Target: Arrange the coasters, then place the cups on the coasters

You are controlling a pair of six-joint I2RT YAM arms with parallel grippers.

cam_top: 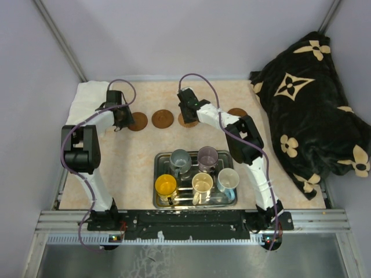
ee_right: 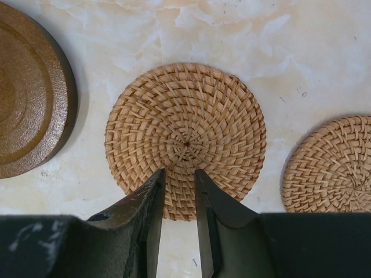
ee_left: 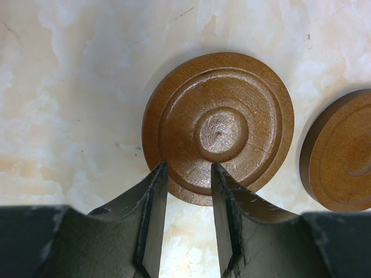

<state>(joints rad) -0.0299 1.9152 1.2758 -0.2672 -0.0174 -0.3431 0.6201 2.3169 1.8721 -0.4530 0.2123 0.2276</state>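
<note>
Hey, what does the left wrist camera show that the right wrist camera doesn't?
Only the left wrist view: the left gripper, jaws parted, over the near edge of a ringed wooden coaster.
Only the right wrist view: the right gripper, jaws parted, over the near edge of a woven coaster, with a second woven coaster cut off at the right.
Both: the marbled tabletop and, most likely, the same middle wooden coaster, at the right edge of the left view and the left edge of the right view.

place: lab test cell | signs: plain grey walls [cam_top: 174, 35], aluminium rail [cam_top: 313, 220], marbled table [cam_top: 133, 174]
</note>
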